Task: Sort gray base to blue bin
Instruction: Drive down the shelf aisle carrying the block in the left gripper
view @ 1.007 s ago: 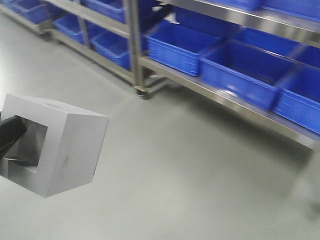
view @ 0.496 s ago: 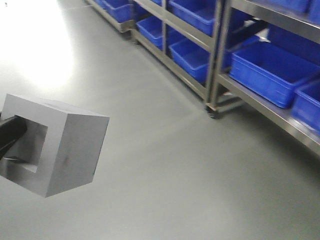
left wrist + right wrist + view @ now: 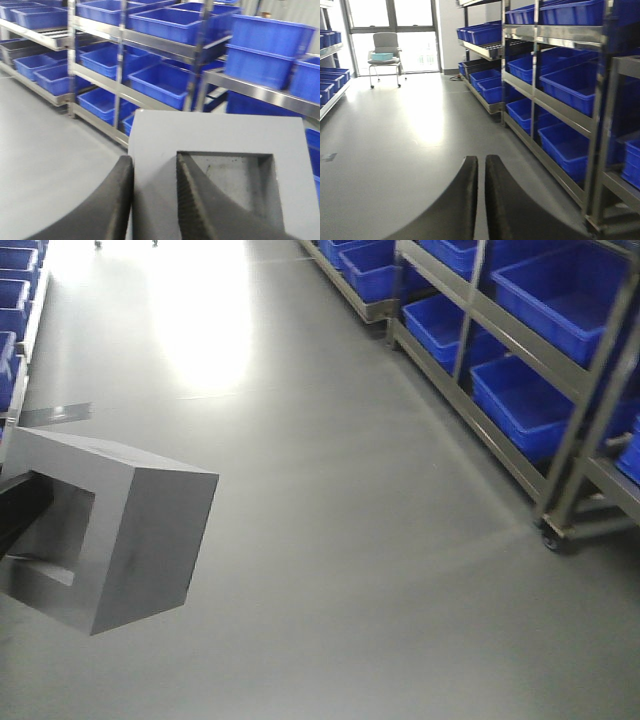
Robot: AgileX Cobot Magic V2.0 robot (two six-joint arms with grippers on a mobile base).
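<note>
Gray base (image 3: 110,530) hangs in the air at lower left of front view, above the floor (image 3: 350,540), tilted, w/ its left edge cut off by the frame. The left gripper (image 3: 153,167) is clamped on one wall of it: in the wrist view one finger (image 3: 107,200) sits outside the wall, the other (image 3: 192,200) inside the square recess, both pressed to the wall. Front view shows only a dark bit of that gripper reaching into the recess; rest is out of frame. Recess floor looks scuffed, but detail is too soft to read. Right gripper (image 3: 481,167) is narrow, fingers nearly touching w/ a thin slit between, nothing in it; only the tips show, arm not visible. A blue bin (image 3: 510,420) sits on the low shelf of a steel rack (image 3: 592,430) at right, well apart from the base; many like it on racks both sides, can't tell which is the target. Bin insides mostly hidden by rims and shelves. Bkgd blurred in left wrist view. Window glare washes out the far floor; a chair (image 3: 385,52) stands by the window.
</note>
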